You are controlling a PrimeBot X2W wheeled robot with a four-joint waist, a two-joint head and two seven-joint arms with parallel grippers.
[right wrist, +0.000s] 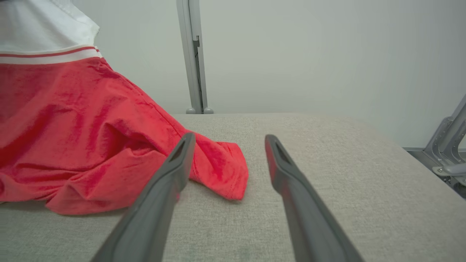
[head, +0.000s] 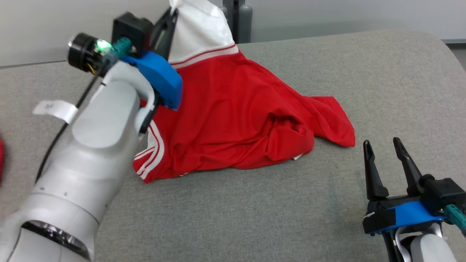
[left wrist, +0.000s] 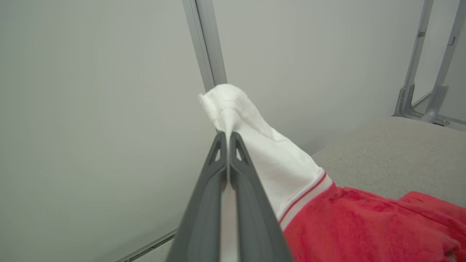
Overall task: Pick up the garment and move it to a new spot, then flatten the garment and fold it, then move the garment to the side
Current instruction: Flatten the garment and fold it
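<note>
My left gripper (left wrist: 227, 135) is clamped together on a bunched fold of the white panel (left wrist: 276, 163) of the red shirt (head: 236, 120), high in the upper left of the head view. From that pinch the cloth hangs like a tent: white on top, then a striped band (head: 207, 54), then the red body spreading down onto the grey padded tabletop (head: 255, 211), where most of it lies crumpled mid-frame.

I judge this to be the spreading-out. To do it well, I should leave the rest on the table and bring the white end down smoothly so the thin pinch doesn't slip.

My right gripper (head: 382, 142), at the lower right, has its fingers apart and empty, near the shirt's red corner (right wrist: 225, 174) but not touching it.
</note>
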